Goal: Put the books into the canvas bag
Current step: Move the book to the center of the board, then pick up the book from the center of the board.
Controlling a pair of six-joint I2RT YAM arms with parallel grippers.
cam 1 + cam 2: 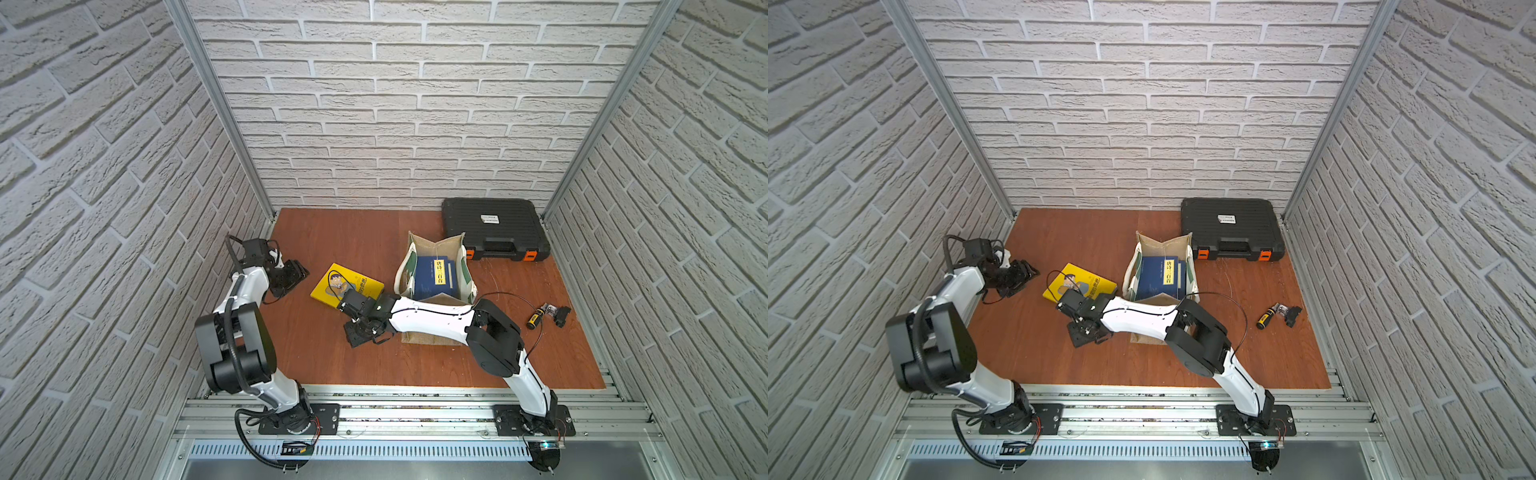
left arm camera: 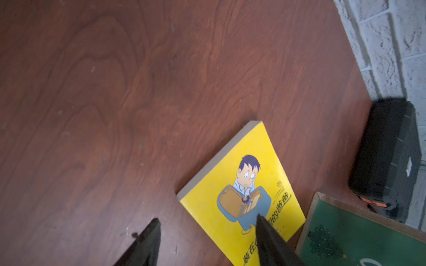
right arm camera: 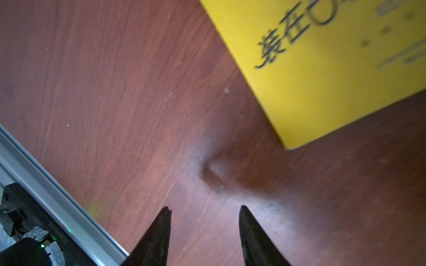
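Behind the canvas bag [image 1: 437,244], black case [image 1: 494,232]

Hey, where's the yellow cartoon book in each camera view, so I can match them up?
In a top view: yellow book flat on the table, left of the canvas bag.
In a top view: same spot, left of the bag.
Left wrist: nearly whole cover, ahead of the left end effector.
Right wrist: one corner only, beyond the right end effector.
Shared landmark: its black title lettering.

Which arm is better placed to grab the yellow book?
Probably left: the left gripper is open and aimed at the yellow book; the right gripper points at bare table beside it.
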